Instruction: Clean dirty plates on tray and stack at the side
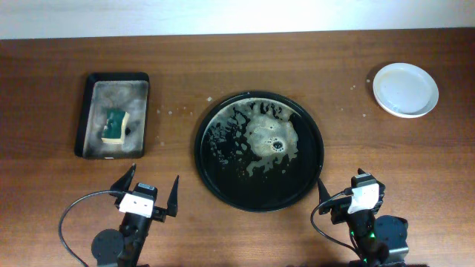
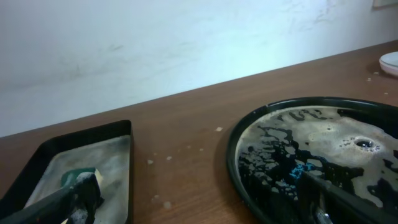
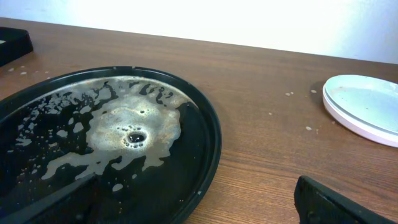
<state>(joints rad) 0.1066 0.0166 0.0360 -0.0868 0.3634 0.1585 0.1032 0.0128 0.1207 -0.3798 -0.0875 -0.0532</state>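
Observation:
The large round black tray (image 1: 245,187) sits mid-table and holds only soapy foam and water, no plate. It also shows in the left wrist view (image 2: 234,149) and the right wrist view (image 3: 212,144). White plates (image 1: 405,90) lie at the far right of the table, looking clean; I cannot tell how many are stacked. They also show in the right wrist view (image 3: 367,106) and at the edge of the left wrist view (image 2: 390,62). My left gripper (image 1: 151,187) (image 2: 199,208) is open and empty near the front edge, left of the tray. My right gripper (image 1: 347,191) (image 3: 193,208) is open and empty at the tray's front right.
A rectangular black sponge tray (image 1: 82,119) (image 2: 37,155) with a green and yellow sponge (image 1: 114,126) (image 2: 78,177) in foam stands at the left. Small foam specks dot the wood between it and the round tray.

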